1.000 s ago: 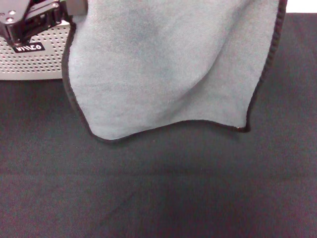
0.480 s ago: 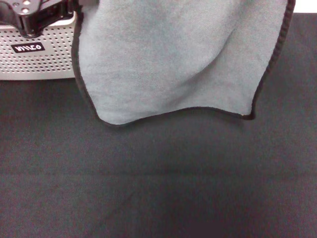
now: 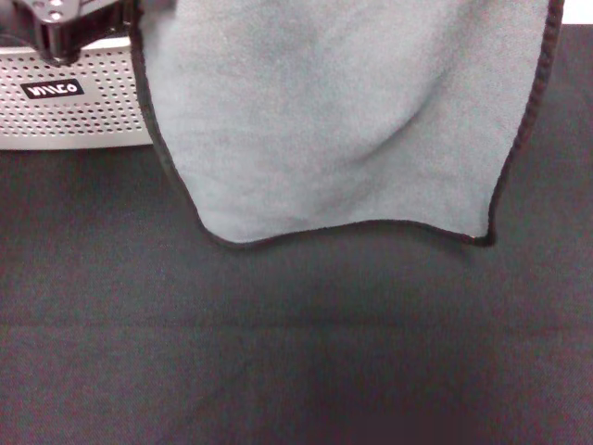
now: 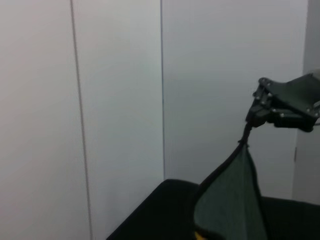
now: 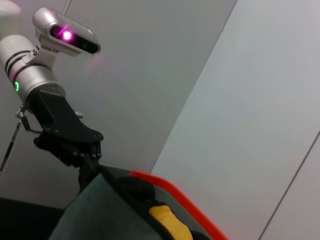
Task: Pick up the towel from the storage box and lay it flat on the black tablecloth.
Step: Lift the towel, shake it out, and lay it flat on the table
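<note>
Fleecy, matt towel [image 3: 343, 111] — matt woven black tablecloth [image 3: 296, 352] — smooth perforated plastic storage box [image 3: 83, 107]

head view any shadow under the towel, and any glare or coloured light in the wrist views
Head view: a soft dark shadow lies on the black tablecloth below the towel hanging from the left gripper. Right wrist view: a magenta light glows on the left arm's camera housing, beside a small green light. Left wrist view: even, flat light, no glare, right gripper dark against the wall.
</note>
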You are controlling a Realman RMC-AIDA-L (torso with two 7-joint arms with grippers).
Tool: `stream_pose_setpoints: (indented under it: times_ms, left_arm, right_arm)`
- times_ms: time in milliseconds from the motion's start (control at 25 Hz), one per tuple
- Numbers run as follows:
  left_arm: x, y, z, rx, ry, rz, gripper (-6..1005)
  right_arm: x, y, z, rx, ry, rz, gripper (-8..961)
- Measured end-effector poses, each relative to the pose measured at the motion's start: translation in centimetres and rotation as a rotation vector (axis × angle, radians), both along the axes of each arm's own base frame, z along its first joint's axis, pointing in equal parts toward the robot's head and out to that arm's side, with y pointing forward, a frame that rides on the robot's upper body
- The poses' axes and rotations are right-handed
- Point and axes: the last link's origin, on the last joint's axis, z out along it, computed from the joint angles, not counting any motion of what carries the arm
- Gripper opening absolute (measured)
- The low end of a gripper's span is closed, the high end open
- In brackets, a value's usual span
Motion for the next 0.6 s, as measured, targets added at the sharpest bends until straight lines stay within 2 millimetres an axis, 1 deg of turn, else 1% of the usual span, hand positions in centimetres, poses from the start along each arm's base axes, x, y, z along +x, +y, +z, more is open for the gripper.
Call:
stream_pose_setpoints:
  times_ms: [280, 440, 600]
  left_arm:
    - [-0.5, 0.0, 1.0, 0.042, -0.008, 0.021, 22]
    - [-0.7, -0.4, 0.9, 0.039, -0.010, 0.023, 22]
    - [-0.7, -1.4, 0.6, 0.024, 0.001, 0.009, 22]
  right_arm:
    - [0.2, -0.1, -0.1, -0.004, -0.002, -0.008, 7]
    - [0.3, -0.4, -0.4, -0.025, -0.005, -0.004, 7]
    - [0.1, -0.9, -0.8, -0.048, -0.014, 0.003, 7]
